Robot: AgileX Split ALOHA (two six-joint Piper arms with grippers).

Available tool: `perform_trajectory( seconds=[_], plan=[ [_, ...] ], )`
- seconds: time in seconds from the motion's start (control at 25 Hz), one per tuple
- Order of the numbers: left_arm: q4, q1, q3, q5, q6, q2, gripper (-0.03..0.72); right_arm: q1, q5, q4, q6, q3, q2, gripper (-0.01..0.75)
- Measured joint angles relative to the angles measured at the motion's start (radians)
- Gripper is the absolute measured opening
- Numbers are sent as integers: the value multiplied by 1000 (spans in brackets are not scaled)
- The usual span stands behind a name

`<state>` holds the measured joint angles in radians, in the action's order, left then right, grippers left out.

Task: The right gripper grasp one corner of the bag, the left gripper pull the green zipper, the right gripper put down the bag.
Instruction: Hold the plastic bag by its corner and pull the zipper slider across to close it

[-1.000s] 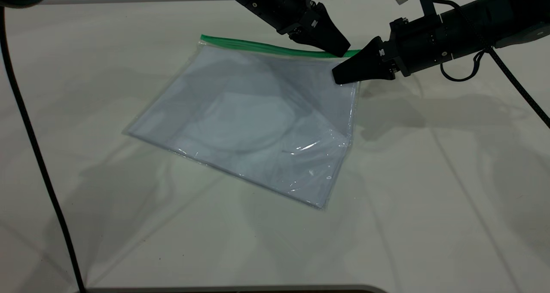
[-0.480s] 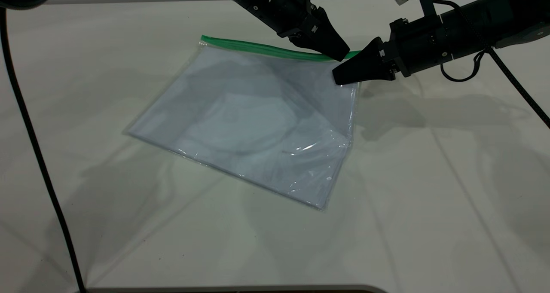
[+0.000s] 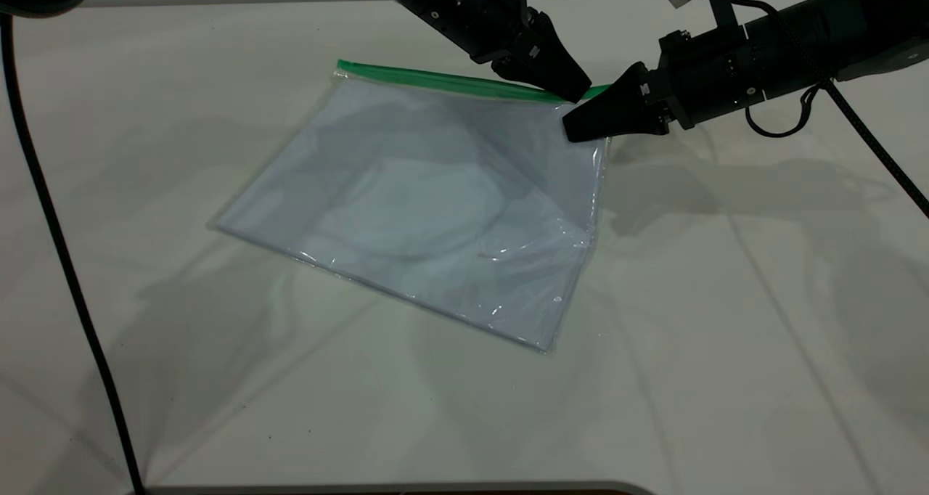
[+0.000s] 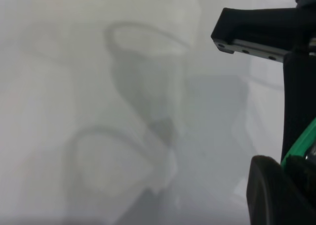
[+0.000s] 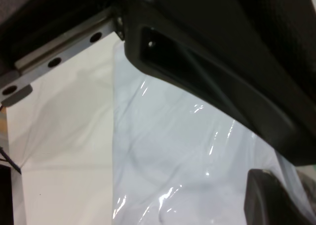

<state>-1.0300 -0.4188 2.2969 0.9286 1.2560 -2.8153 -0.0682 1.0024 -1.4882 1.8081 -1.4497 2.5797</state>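
1. While its near edge rests on the worktop (image 3: 726, 299), the bag (image 3: 428, 212) is held raised at its far right corner.
2. That corner is clamped by the right tool (image 3: 577, 128), whose tips are closed on the plastic.
3. The left tool (image 3: 573, 88) is set on the zipper (image 3: 435, 80) just beside the right tool; its jaws appear closed on the green strip.
4. White sheets are seen inside the bag.

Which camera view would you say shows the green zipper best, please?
The exterior view: the green zipper runs visibly along the bag's far edge up to the left gripper. The left wrist view shows only a short green piece; the right wrist view shows none.
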Motion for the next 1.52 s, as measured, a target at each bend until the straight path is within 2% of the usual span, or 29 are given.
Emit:
perform_trajectory(
  seconds=[0.88, 1.52],
  plan=[
    [-33, 22, 0, -40, 29, -2, 61, 112, 65, -7, -12, -1, 0, 36],
    [-24, 110, 0, -22, 36, -9, 66, 174, 69, 8, -10, -1, 0, 36]
  ],
)
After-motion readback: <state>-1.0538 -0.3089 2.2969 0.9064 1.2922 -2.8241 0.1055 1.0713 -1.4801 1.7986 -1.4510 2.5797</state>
